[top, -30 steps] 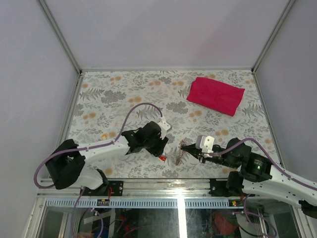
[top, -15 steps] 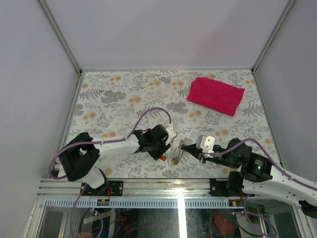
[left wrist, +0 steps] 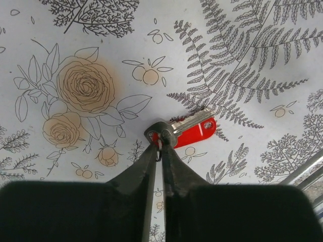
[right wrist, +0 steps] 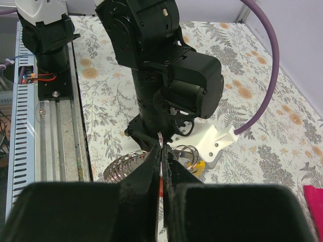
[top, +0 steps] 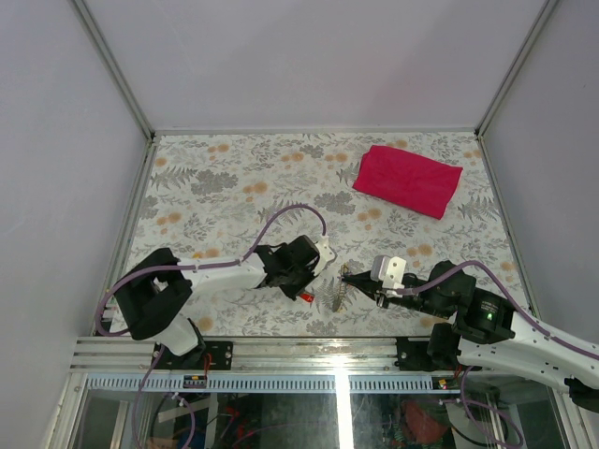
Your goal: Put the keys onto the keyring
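Floral-print table [top: 215, 187], red cloth [top: 408, 180] at far right. L gripper [left wrist: 160, 147] has its fingers drawn nearly together, tips pinching the head end of the red-tagged key [left wrist: 191, 132], which lies flat on the table nr the front edge. Just right of it sits the keyring [right wrist: 185, 154] w/ a wire coil [right wrist: 122, 170] and yellow tag [right wrist: 196, 168]. R gripper [right wrist: 161, 151] is pressed together on its thin metal ring. Gripper tips face each other, close.
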You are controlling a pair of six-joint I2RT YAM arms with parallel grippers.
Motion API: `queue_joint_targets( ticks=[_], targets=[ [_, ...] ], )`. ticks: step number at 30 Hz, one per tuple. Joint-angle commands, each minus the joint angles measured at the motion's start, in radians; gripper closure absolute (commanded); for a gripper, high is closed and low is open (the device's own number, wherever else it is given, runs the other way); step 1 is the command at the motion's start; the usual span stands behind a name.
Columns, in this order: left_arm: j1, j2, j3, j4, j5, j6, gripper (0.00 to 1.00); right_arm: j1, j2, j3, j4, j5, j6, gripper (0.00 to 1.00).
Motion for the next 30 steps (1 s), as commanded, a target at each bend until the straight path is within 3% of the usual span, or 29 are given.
queue_joint_targets(
  ticks=[1,2,13,20,25,30],
  targets=[
    [-0.007,0.002,0.021,-0.011,-0.003,0.014,0.96,0.006,-0.009,0.016,0.05,0.007,0.01,1.0],
    [-0.007,-0.004,0.021,-0.011,-0.005,0.012,1.0,0.006,-0.009,0.018,0.051,0.007,0.009,1.0],
    [-0.005,-0.161,0.002,-0.017,0.047,-0.012,1.0,0.006,-0.012,0.038,0.03,0.016,-0.011,1.0],
    [-0.005,-0.29,-0.09,0.107,0.171,-0.081,1.0,0.006,-0.021,0.055,0.008,0.028,-0.021,1.0],
    [-0.007,-0.24,-0.136,0.189,0.187,-0.174,1.0,0.006,-0.037,0.062,-0.019,0.038,-0.021,1.0],
    [-0.017,-0.129,-0.113,0.209,0.118,-0.212,1.0,0.006,-0.04,0.063,-0.024,0.04,-0.02,1.0]
  ],
)
